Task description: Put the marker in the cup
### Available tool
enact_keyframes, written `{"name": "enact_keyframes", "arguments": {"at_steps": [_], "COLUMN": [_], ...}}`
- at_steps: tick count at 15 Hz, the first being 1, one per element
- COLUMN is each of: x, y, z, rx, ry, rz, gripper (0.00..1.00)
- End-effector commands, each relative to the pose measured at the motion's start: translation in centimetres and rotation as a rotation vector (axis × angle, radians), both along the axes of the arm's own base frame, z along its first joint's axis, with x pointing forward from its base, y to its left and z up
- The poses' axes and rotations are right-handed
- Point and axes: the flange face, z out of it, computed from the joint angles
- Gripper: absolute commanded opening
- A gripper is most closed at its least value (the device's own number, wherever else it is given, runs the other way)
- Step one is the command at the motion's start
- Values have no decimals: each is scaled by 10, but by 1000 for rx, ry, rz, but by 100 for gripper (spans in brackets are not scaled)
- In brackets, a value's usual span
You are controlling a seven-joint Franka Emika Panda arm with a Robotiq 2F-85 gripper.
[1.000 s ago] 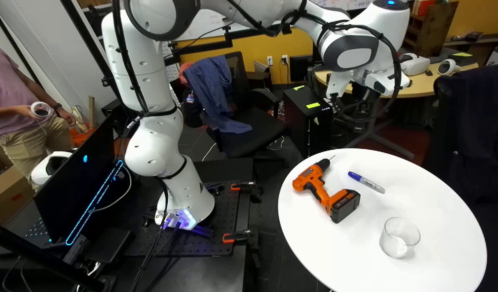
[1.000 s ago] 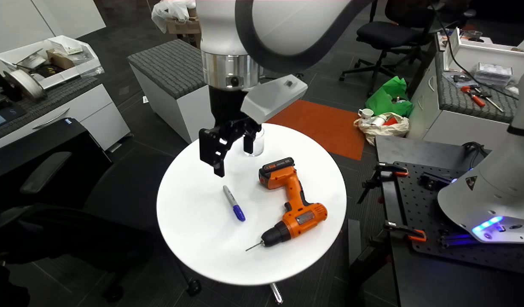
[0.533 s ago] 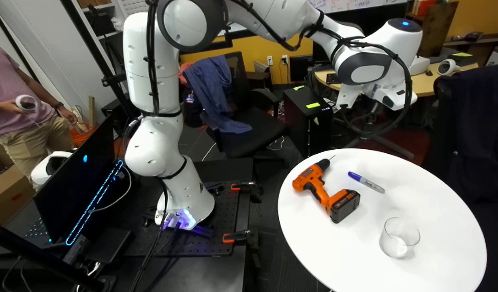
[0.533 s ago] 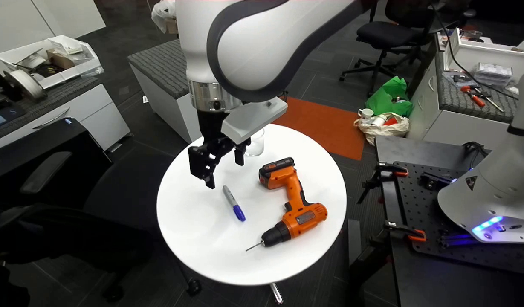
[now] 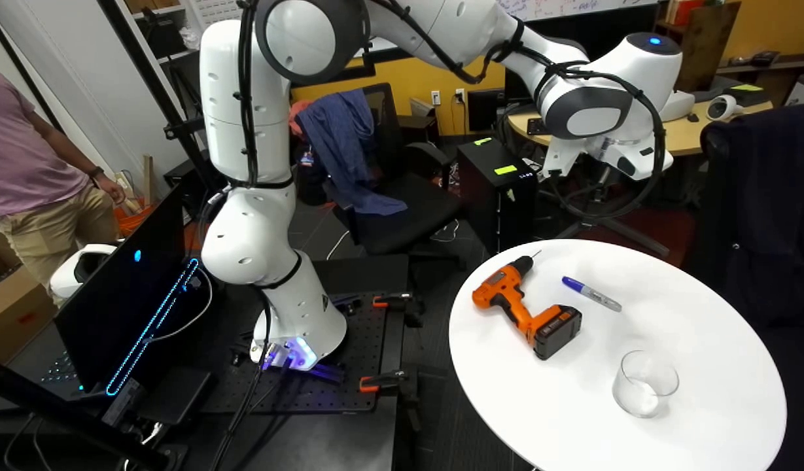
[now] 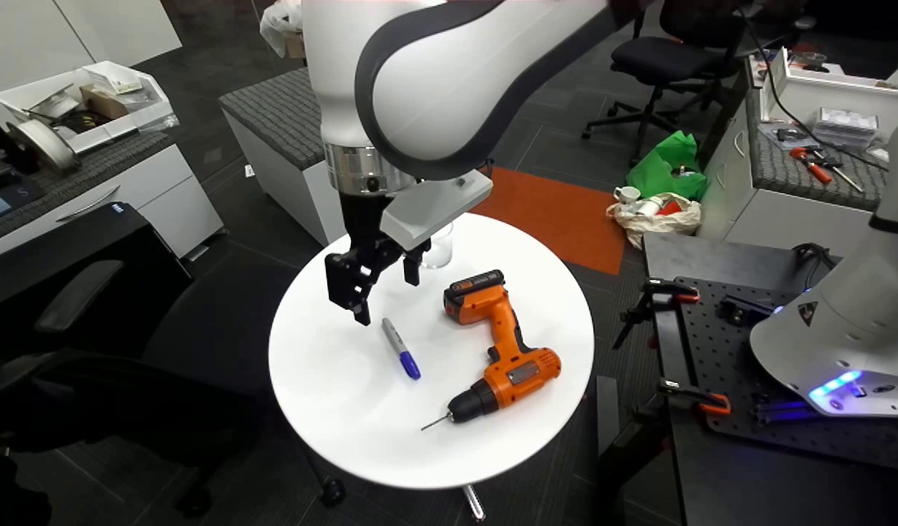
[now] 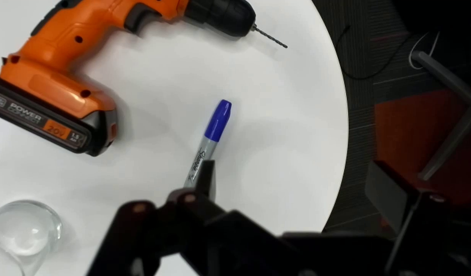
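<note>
The marker lies flat on the white round table, grey with a blue cap; it shows in both exterior views [image 5: 591, 294] [image 6: 400, 348] and in the wrist view [image 7: 217, 122]. The clear cup stands upright on the table in both exterior views [image 5: 645, 384] [image 6: 438, 248] and at the lower left of the wrist view [image 7: 26, 226]. My gripper [image 6: 386, 296] is open and empty above the table, between cup and marker in that exterior view. In the wrist view my open gripper [image 7: 296, 184] has one finger covering the marker's grey end; the other finger appears over the floor past the table edge.
An orange-and-black drill [image 5: 529, 307] lies on the table beside the marker, its bit toward the table edge; it also shows in the wrist view [image 7: 82, 50]. The table [image 6: 332, 424] has a round edge. A dark chair [image 5: 761, 216] stands close by it.
In the exterior views the arm and gripper have come lower and moved toward the marker's side, mostly in the earlier half second; since then they have barely moved. Marker, cup and drill have not moved.
</note>
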Motion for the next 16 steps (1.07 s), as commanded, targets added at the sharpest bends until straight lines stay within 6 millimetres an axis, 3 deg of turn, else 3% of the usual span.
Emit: {"name": "enact_keyframes", "arguments": {"at_steps": [1,6,12,16], "x": [9,29,56,59], "y": [-7,-17,-8,0], "z": [-11,-45,-91,-110], "rx": [0,-17,-55,-88], "ry": [12,32,30,56], "rz": [-12,-43,-88,-137], "gripper": [100,100,100,100]}}
